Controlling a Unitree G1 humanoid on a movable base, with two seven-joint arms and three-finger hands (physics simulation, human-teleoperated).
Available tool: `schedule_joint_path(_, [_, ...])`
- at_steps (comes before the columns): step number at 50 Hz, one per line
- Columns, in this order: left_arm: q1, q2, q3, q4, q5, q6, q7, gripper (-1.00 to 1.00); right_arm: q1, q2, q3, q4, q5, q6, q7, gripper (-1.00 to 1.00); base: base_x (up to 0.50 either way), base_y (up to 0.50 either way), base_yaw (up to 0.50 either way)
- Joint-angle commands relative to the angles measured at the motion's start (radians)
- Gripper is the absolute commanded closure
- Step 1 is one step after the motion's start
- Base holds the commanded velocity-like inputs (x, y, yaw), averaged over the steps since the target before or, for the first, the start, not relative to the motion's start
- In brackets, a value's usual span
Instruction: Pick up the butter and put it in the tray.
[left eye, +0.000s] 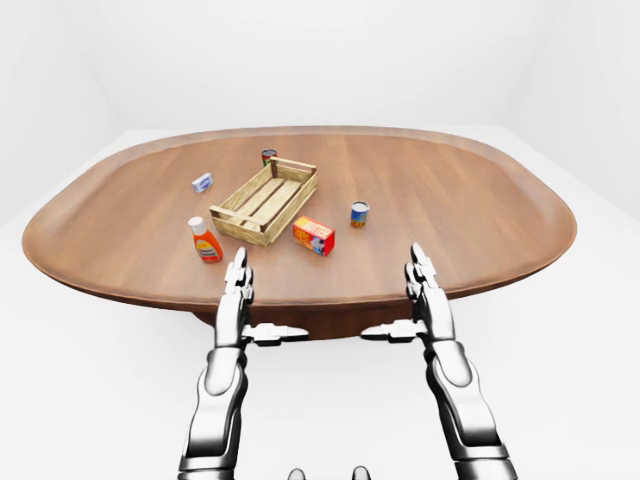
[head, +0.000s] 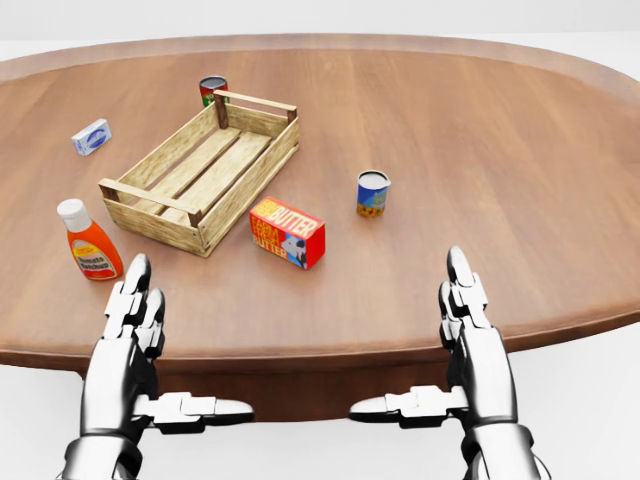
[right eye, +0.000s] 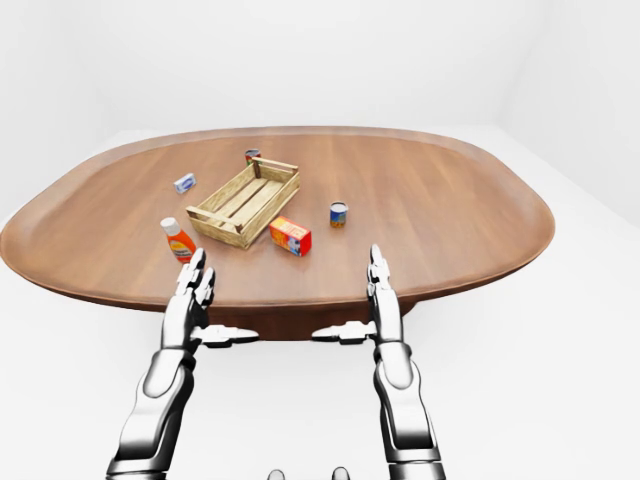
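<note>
Butter (head: 287, 232): a red and yellow box lying on the table, middle of the head view, just beside the tray's lower right side.
Tray (head: 157, 221): a wooden crate, upper left of middle, nothing in it.
Left hand (head: 132, 318): lower left, fingers stretched out flat, holding nothing.
Right hand (head: 468, 315): lower right, fingers spread too, holding nothing.
Table (head: 480, 140): big, brown, oval.
Bottle (head: 88, 241): orange, at the left, near the left hand.
</note>
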Motion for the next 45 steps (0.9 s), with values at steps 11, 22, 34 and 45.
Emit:
schedule_joint_path(11, [0.107,0.012,0.045,-0.258,-0.03,0.077,-0.064,-1.0,0.109,0.006,0.029,-0.265,-0.084,0.076,0.003,-1.0,0.0,0.0,0.0])
schedule_joint_path(22, [0.189,-0.001,0.058,-0.424,-0.037,0.08,-0.099,-1.0,0.188,0.0,0.095,-0.425,-0.158,0.076,-0.013,-1.0,0.0,0.0,0.0])
schedule_joint_path(34, [0.258,-0.02,0.083,-0.572,-0.06,0.08,-0.138,-1.0,0.308,-0.017,0.169,-0.699,-0.137,0.076,-0.046,-1.0,0.0,0.0,0.0])
schedule_joint_path(45, [0.272,-0.032,0.128,-0.644,-0.094,0.08,-0.164,-1.0,0.359,-0.065,0.231,-0.771,-0.144,0.076,-0.108,-1.0,0.0,0.0,0.0])
